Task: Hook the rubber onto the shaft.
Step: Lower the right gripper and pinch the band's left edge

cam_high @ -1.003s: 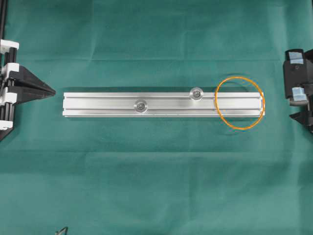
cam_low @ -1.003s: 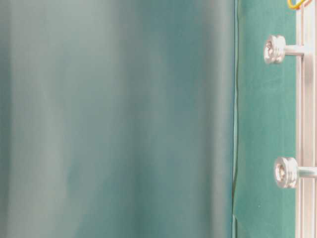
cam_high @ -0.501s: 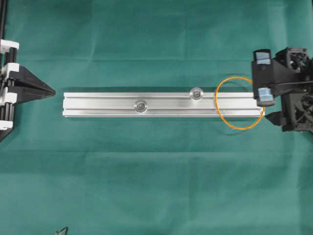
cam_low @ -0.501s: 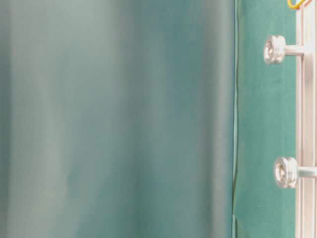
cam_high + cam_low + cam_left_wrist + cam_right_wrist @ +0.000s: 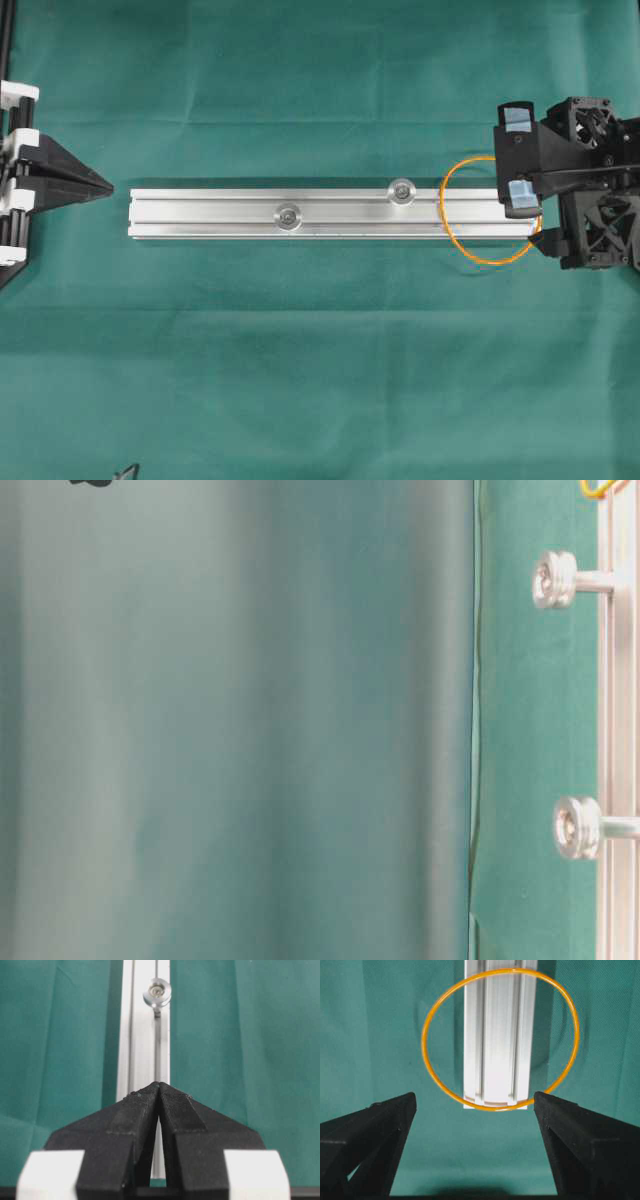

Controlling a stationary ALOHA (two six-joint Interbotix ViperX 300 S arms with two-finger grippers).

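Right gripper [image 5: 520,190] has moved in from the 3 o'clock edge, now over the rail's [image 5: 330,214] end.
Its jaws are spread wide, empty. The thin, round orange rubber band [image 5: 490,211] lies flat across that grooved silver rail end, at 12 o'clock in the right wrist view. Left gripper [image 5: 159,1091] is pressed together.

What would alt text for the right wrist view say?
An orange rubber band lies looped across the end of a silver aluminium rail on green cloth. The right gripper hangs before it, jaws wide open, empty, one black finger at each lower corner.
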